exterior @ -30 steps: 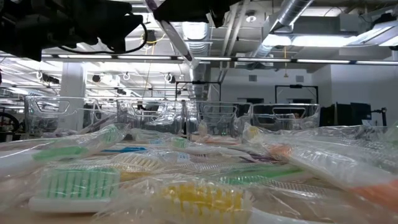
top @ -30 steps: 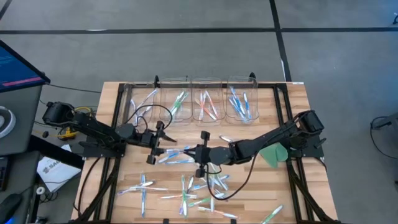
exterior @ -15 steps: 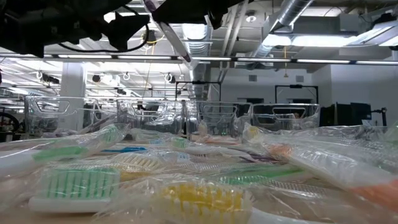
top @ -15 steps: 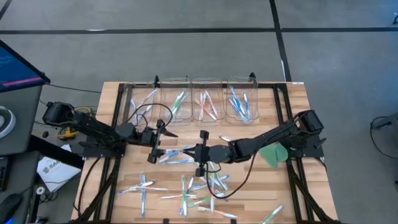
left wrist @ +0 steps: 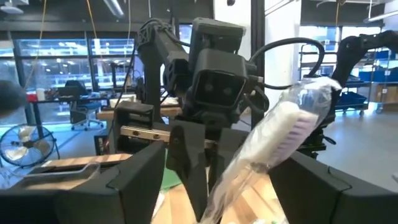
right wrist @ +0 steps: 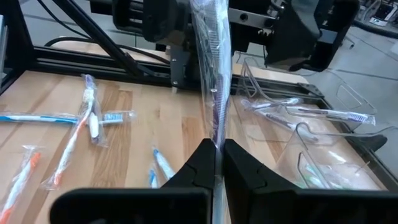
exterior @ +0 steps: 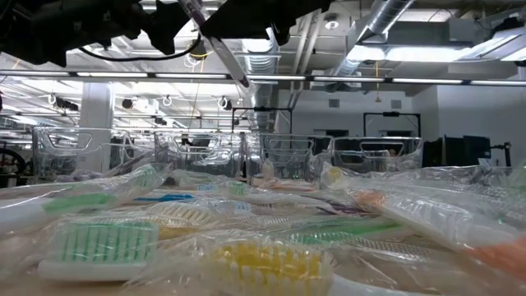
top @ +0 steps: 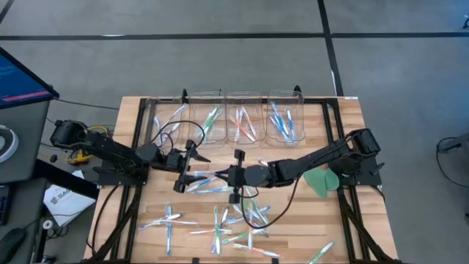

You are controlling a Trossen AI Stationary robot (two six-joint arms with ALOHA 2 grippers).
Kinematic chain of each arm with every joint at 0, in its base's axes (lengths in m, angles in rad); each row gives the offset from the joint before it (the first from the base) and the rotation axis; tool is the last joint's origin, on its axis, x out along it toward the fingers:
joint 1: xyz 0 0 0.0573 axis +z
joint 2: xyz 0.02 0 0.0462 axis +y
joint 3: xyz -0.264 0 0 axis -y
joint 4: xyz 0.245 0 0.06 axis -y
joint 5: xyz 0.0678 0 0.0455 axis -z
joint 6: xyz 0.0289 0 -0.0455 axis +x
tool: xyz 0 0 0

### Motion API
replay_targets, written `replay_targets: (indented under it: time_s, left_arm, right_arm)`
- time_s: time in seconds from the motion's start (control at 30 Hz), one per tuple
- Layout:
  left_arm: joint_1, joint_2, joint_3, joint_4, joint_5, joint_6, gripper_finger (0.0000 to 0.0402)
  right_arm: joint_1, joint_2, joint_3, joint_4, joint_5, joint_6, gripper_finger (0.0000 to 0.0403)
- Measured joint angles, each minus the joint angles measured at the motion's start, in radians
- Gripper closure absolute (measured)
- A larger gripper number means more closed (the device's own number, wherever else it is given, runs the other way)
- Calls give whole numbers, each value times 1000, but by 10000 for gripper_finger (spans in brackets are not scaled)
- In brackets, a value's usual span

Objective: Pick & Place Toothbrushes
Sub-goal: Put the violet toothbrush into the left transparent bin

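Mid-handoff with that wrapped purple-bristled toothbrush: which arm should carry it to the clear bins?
Probably left: the right gripper is shut on the wrapped purple-bristled toothbrush, whose head lies between the open left gripper fingers, nearer the clear bins.

We see two dark, slender jointed arms, black cables looping along them, ending in blocky black fingers [right wrist: 239, 168].

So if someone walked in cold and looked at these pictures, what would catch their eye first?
Probably the two grippers meeting nose to nose over the middle of the table: the right gripper is pinching a wrapped purple toothbrush, held up toward the open left gripper. After that, the loose toothbrushes scattered across the near half of the wooden table, and the row of clear bins along its far edge.
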Motion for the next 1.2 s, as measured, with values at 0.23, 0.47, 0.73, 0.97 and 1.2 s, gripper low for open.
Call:
replay_targets:
  time_s: [0.23,0.47,0.73,0.97,1.2]
  left_arm:
    - [0,0,0,-10,0,-18,260]
    - [0,0,0,-26,-9,-18,386]
    - [2,-30,11,-129,-49,-18,393]
    - [9,-180,262,-886,-231,-18,393]
    - [10,-223,617,-1525,-555,-19,393]
  right_arm:
    - [-1,0,0,-1,4,32,360]
    - [16,0,0,-14,8,35,260]
    - [55,-9,0,-251,51,125,157]
    - [77,-9,0,-436,53,278,148]
    - [78,-9,0,-432,53,282,148]
